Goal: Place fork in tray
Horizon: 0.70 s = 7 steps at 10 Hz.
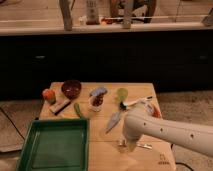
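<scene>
Hovering right of the tray (56,145), the gripper (131,145) is reaching over the fork (145,146); its hold cannot be told. Closing squarely across the slim handle is looking wisest.

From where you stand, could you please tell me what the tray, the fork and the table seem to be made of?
The tray looks like green plastic: even colour, soft sheen, moulded rim. The fork seems metal: slim, silvery, with bright glints. The table looks like pale matte wood, possibly laminate. The gripper sits by the fork near the table's front edge.
</scene>
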Tool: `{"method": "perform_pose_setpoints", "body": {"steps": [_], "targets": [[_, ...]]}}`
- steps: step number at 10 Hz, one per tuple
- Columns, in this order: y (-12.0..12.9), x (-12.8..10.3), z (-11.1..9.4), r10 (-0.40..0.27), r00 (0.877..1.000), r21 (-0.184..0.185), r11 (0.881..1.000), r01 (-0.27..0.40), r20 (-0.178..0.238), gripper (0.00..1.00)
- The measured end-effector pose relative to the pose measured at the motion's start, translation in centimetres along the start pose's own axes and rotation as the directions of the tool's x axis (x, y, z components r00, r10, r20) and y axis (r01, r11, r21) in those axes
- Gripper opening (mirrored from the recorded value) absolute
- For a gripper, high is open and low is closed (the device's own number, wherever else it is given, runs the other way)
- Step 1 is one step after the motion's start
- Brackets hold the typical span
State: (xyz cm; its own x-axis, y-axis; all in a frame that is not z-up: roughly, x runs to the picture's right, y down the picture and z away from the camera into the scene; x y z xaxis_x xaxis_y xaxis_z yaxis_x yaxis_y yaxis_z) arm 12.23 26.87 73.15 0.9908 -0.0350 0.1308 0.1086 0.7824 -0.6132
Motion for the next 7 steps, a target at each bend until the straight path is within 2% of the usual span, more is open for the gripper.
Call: {"method": "perform_pose_setpoints", "body": {"steps": [3, 7], "targets": [[0.3, 2.1, 1.0, 0.038, 0.999, -0.004, 0.999, -0.038, 0.022, 0.8], [0.3, 3.4, 3.0, 0.067, 0.997, -0.02, 0.998, -0.066, 0.045, 0.8]]}}
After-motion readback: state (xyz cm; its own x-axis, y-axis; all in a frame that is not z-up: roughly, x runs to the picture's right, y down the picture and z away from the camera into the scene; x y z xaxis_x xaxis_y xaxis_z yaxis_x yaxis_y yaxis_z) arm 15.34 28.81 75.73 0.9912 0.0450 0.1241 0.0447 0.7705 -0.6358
